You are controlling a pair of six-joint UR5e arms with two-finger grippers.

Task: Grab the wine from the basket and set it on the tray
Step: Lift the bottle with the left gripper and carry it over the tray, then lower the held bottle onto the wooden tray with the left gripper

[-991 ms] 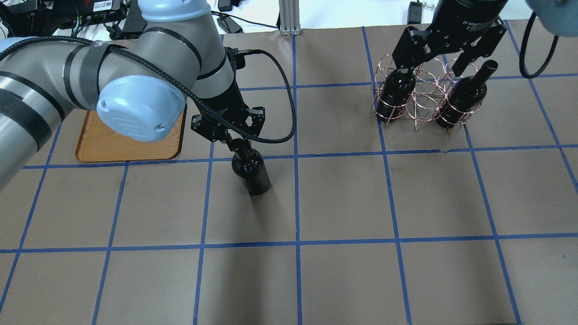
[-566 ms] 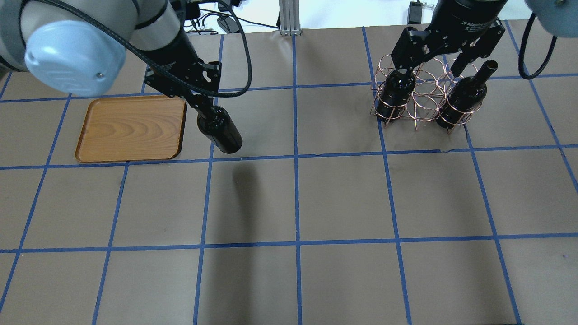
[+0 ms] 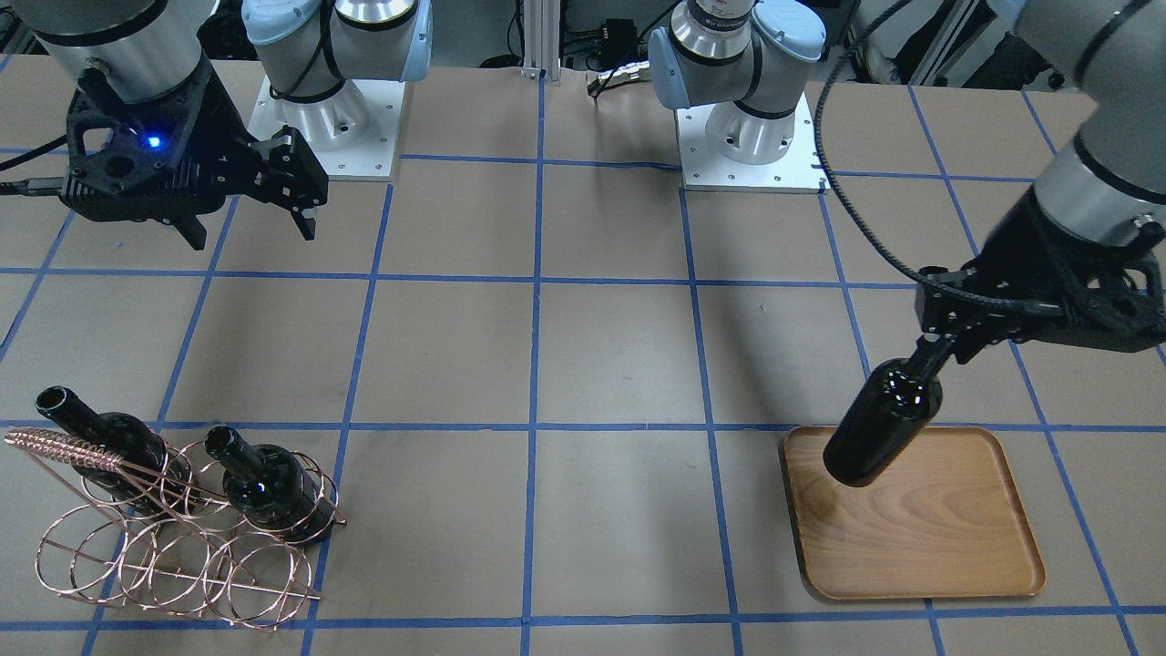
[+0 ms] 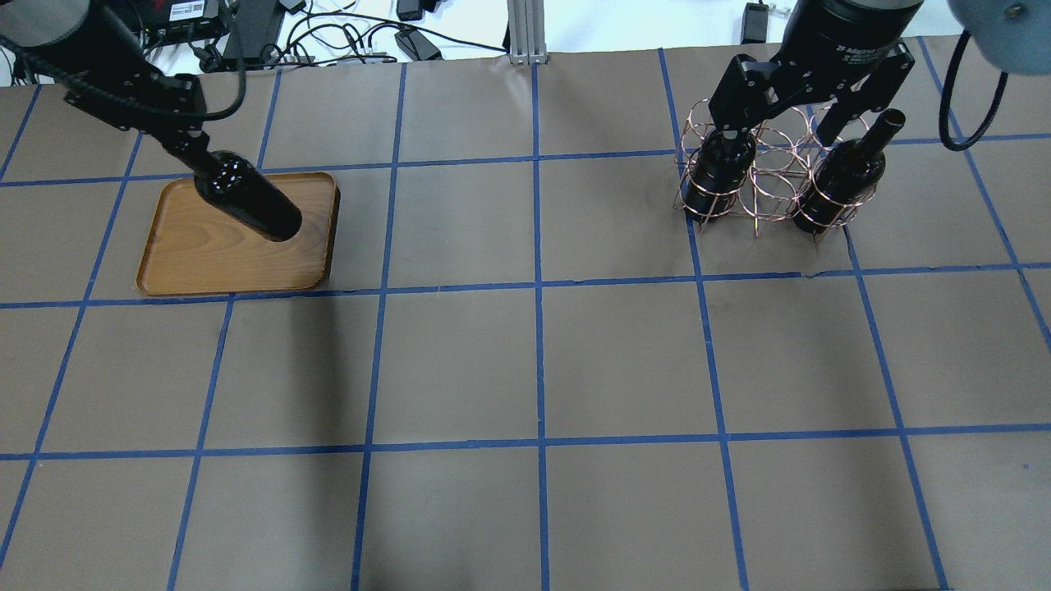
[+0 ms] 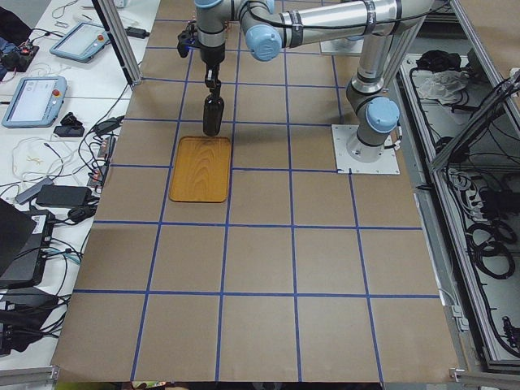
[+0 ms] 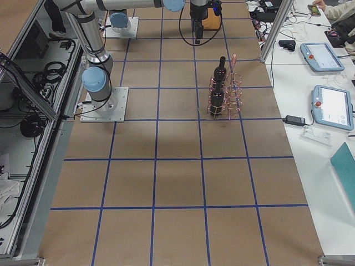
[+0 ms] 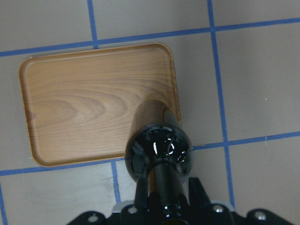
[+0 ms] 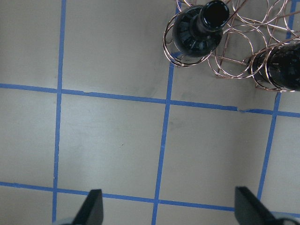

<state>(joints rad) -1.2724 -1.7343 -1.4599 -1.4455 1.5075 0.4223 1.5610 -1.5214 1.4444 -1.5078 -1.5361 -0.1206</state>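
Now the wine bottle hangs over the tray. A second ago it was out over the bare table at about 4 o'clock of the tray, and a little later it was just beside the tray's 3 o'clock edge. The left arm has swung with it toward 9 o'clock in the overhead view, so its elbow no longer covers the tray, and most of the tray's outline shows. The basket, the two other bottles standing in it and the right gripper above them sit where they did before. The left gripper is clamped on the bottle's neck, with one finger on each side of it in the left wrist view, and it carries the bottle nearly upright. From overhead the neck points to 10 o'clock and the base to 4 o'clock. The base is over the part of the tray toward its 2 o'clock corner, and a shadow lies on the wood beneath. Whether glass meets wood I cannot tell. The right gripper's fingers stand wide apart with nothing between them. In its wrist view they frame bare table, with the basket at 12 to 1 o'clock. On the table, seen from overhead, the tray lies at 10 o'clock and the basket at 1 o'clock, well apart.
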